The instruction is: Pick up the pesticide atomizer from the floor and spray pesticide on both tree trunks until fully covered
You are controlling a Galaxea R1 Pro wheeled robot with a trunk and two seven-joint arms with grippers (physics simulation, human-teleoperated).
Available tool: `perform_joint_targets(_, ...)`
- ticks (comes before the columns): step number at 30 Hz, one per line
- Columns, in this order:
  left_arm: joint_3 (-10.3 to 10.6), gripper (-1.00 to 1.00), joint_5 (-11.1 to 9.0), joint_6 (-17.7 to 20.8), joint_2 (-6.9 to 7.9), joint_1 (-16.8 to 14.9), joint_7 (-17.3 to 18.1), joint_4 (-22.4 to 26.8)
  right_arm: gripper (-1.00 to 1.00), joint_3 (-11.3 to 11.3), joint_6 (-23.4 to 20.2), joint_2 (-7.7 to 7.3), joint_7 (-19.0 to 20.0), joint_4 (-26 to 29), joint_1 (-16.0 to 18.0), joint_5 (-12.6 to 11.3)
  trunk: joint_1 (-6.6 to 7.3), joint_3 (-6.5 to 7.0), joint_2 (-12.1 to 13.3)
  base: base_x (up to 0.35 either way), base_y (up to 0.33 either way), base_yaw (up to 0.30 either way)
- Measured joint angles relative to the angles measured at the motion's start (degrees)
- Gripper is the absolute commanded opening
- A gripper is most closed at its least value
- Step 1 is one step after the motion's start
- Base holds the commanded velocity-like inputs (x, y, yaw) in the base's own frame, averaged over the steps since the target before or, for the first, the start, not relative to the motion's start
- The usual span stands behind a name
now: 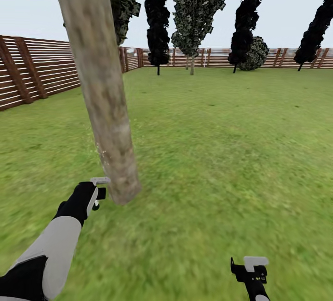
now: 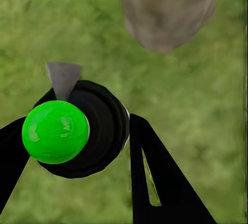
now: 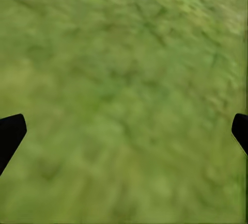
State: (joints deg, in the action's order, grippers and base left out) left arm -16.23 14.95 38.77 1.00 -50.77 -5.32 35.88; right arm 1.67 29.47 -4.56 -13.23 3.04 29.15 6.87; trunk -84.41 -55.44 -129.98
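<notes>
1. Head view: the tree trunk (image 1: 104,102) stands near, in the left half of the picture, pale grey-tan, and it meets the grass (image 1: 217,153) at its foot. The left gripper (image 1: 98,193) is just beside the foot of the trunk, on its left side, and a small pale grey part of the atomizer (image 1: 100,180) shows above the black hand. The right gripper (image 1: 251,268) hangs low over open grass, well apart from the trunk. A brown slat fence (image 1: 37,72) runs along the left and the far side, with dark narrow conifers (image 1: 157,18) and one lighter leafy tree (image 1: 196,9) before it.

2. Left wrist view: the two black fingers (image 2: 155,177) are pressed on the atomizer (image 2: 85,128), a round black body with a bright green ball on top and a grey wedge-shaped nozzle. The nozzle points toward the foot of the trunk (image 2: 168,10), which is near but not touching. Grass lies under everything.

3. Right wrist view: the tips of the two fingers (image 3: 10,133) show at opposite edges, spread wide, with nothing between them, only blurred grass (image 3: 124,90) below.
</notes>
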Motion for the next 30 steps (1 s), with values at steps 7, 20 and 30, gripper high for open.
perform_joint_targets(7,0.04,-1.0,-0.03,-0.01,-0.39,-0.04,0.0,0.0,1.0,0.0,0.0,0.07,0.02,0.0,0.0,0.0,-0.02,0.0,0.0,0.021,-0.268,0.006)
perform_joint_targets(20,-0.01,-1.0,-0.06,0.01,-0.56,0.43,0.0,-0.07,1.0,0.0,-0.01,0.08,0.04,0.0,0.0,0.0,0.01,0.0,0.0,0.145,-0.217,0.085)
perform_joint_targets(30,-0.17,-1.0,0.61,0.16,-1.65,0.73,-0.04,-0.19,1.0,0.0,-0.02,0.08,0.06,0.0,0.0,0.01,-0.02,0.0,0.0,0.021,-0.009,0.0)
